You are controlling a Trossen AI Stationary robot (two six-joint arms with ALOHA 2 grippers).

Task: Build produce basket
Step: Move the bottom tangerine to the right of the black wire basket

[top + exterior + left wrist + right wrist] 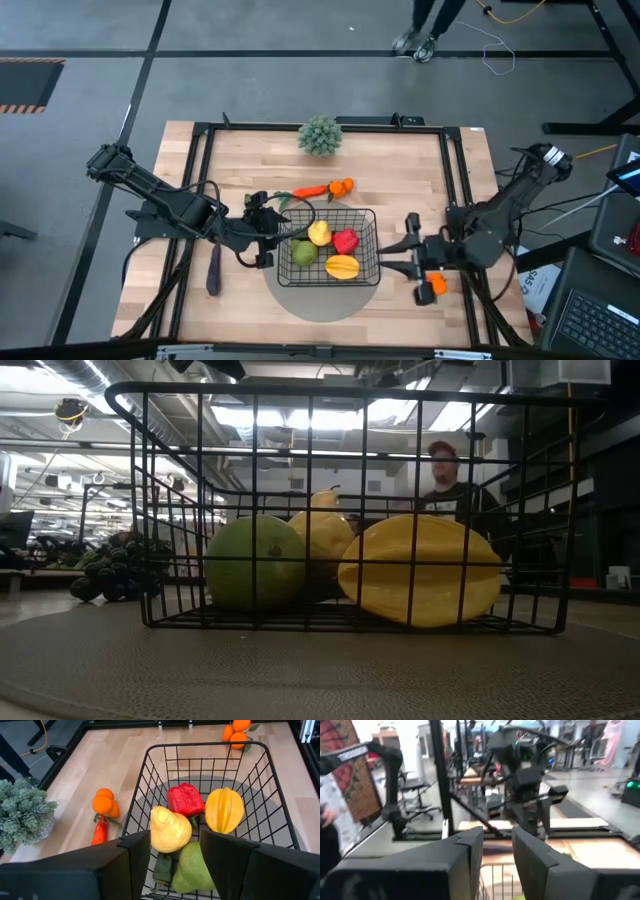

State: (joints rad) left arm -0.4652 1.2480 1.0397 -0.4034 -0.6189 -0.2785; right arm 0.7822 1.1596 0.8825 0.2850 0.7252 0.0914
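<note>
The black wire basket (368,225) stands on a grey round mat (325,300). In it lie a green pear (195,870), a pale yellow fruit (169,829), a red pepper (185,800), a ribbed yellow fruit (224,810) and a dark green piece (162,867). My left gripper (266,238) hangs open over the basket's left rim (134,807), fingers pointing into it. My right gripper (408,246) is open, just right of the basket, level and facing it. A carrot with oranges (327,188), dark grapes (115,575), an eggplant (213,270) and more oranges (433,285) lie on the table.
A spiky grey-green ball plant (320,135) stands near the table's far edge. A black frame (200,180) runs round the tabletop. A person (450,485) shows behind the table in the low view. Bare wood lies at the near left and the far right.
</note>
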